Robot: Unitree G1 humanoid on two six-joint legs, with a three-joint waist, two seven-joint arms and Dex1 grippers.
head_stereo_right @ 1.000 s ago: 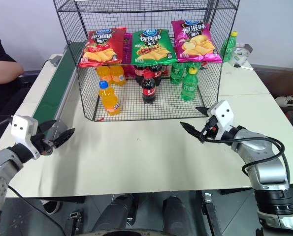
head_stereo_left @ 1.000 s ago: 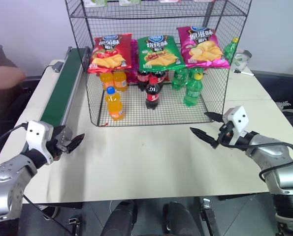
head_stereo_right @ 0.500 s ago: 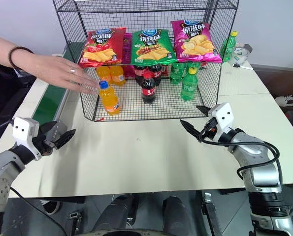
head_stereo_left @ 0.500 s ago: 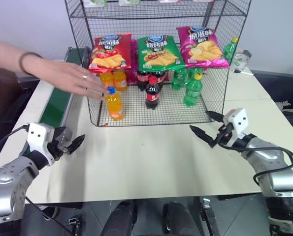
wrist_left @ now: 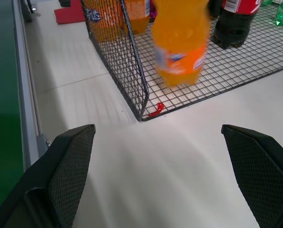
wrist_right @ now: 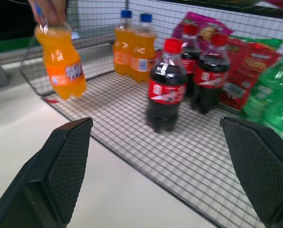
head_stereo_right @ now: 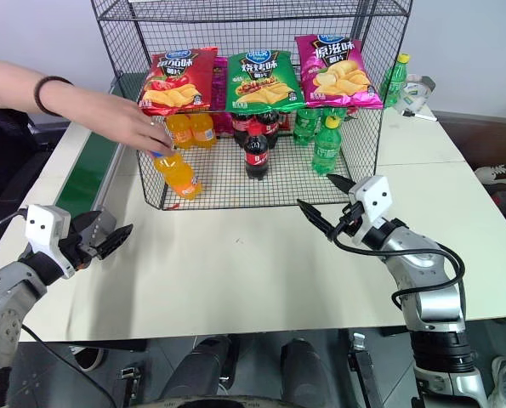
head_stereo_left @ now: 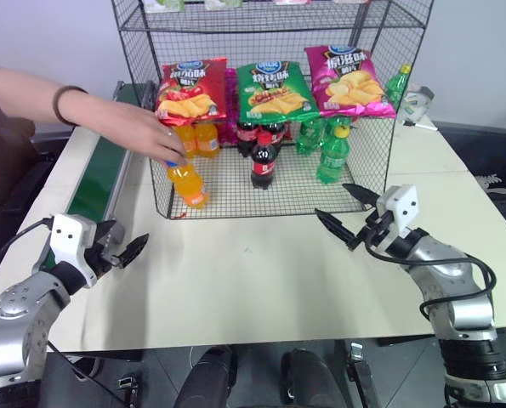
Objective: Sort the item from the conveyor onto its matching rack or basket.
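The item, a small orange soda bottle (head_stereo_left: pixel 185 183), hangs tilted just above the front left corner of the black wire rack (head_stereo_left: pixel 380 144). A person's hand (head_stereo_left: pixel 142 136) grips it by the blue cap. It shows too in the left wrist view (wrist_left: pixel 179 42) and the right wrist view (wrist_right: pixel 60 61). The dark-green conveyor (head_stereo_left: pixel 99 174) runs along the rack's left side with nothing on it. My left gripper (head_stereo_left: pixel 123 240) is open over the table beside the belt's near end. My right gripper (head_stereo_left: pixel 332 201) is open in front of the rack's right corner, pointing left.
Inside the rack stand two orange bottles (head_stereo_left: pixel 196 138), cola bottles (head_stereo_left: pixel 264 161) and green bottles (head_stereo_left: pixel 332 153), under red, green and pink crisp bags (head_stereo_left: pixel 274 89). A green bottle (head_stereo_left: pixel 397 85) stands outside, back right. The person's arm reaches over the belt.
A person's hand came in from the left, took the front orange bottle by its cap and tilted it up. My right gripper moved a little left; the left one stayed put.
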